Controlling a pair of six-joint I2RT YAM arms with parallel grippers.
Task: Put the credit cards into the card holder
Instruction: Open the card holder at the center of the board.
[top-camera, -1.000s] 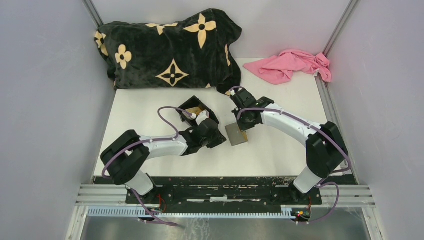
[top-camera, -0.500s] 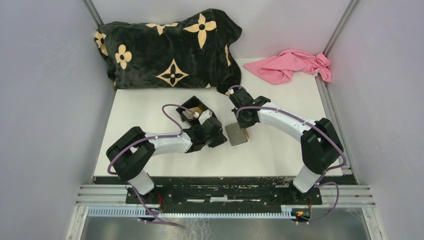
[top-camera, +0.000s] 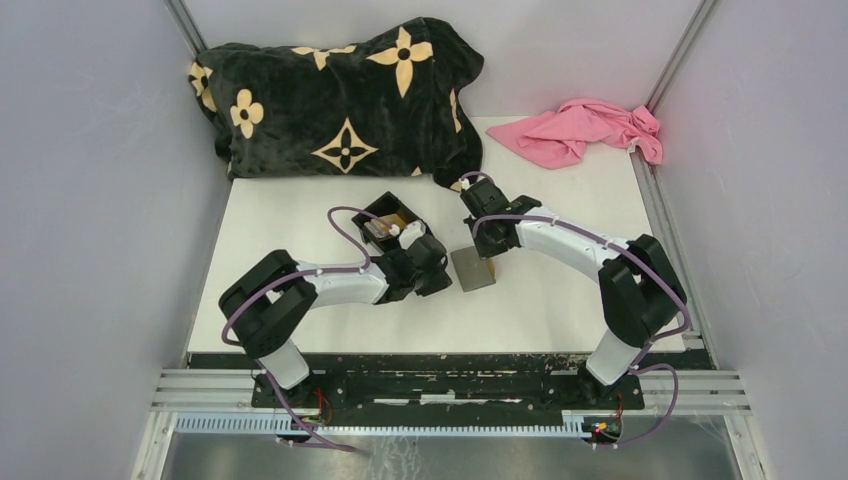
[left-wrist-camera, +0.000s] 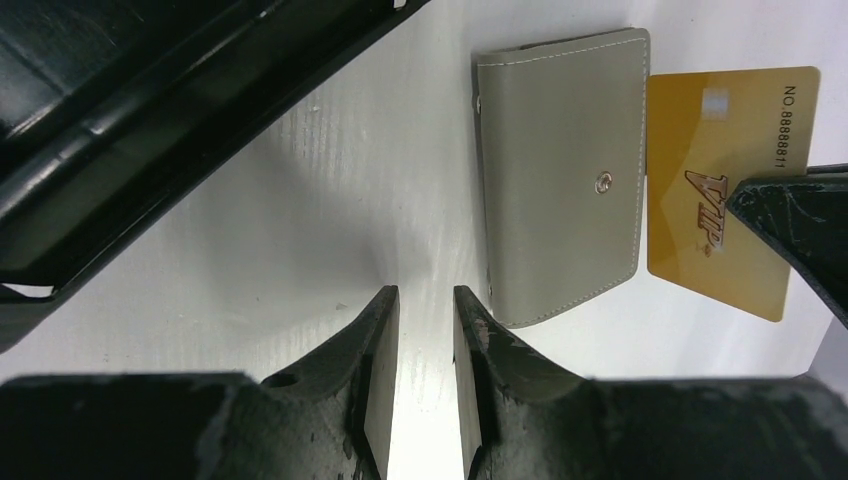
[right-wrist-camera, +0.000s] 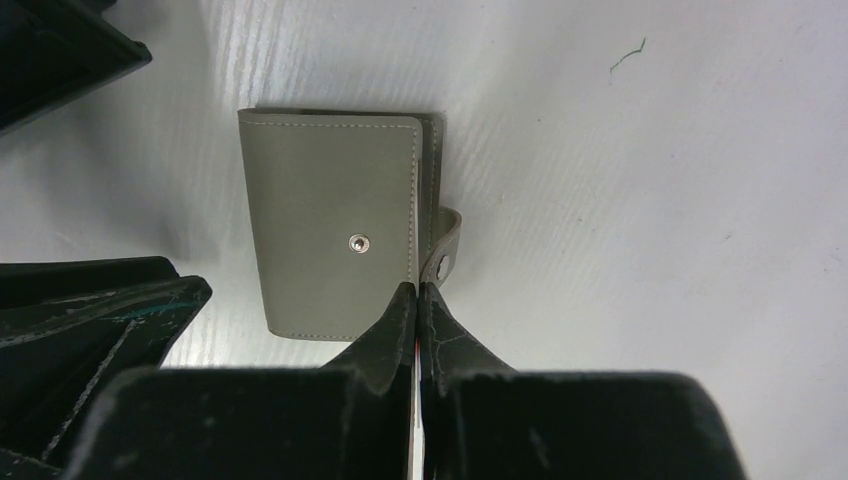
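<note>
Against one edge of the closed grey card holder (left-wrist-camera: 560, 170) on the white counter (left-wrist-camera: 330, 200), the right pincer (right-wrist-camera: 417, 293) was clamped on a gold credit card (left-wrist-camera: 720, 150); just beside its opposite edge stood the left pincer (left-wrist-camera: 425, 305), jaws slightly apart, empty.

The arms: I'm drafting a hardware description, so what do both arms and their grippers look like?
Both the left arm and right arm have white links between bulky black joints, with a purple cable looped along each. The left gripper and right gripper have dark, tapered fingers with scuffed, scratched surfaces. No printed markings show.
</note>
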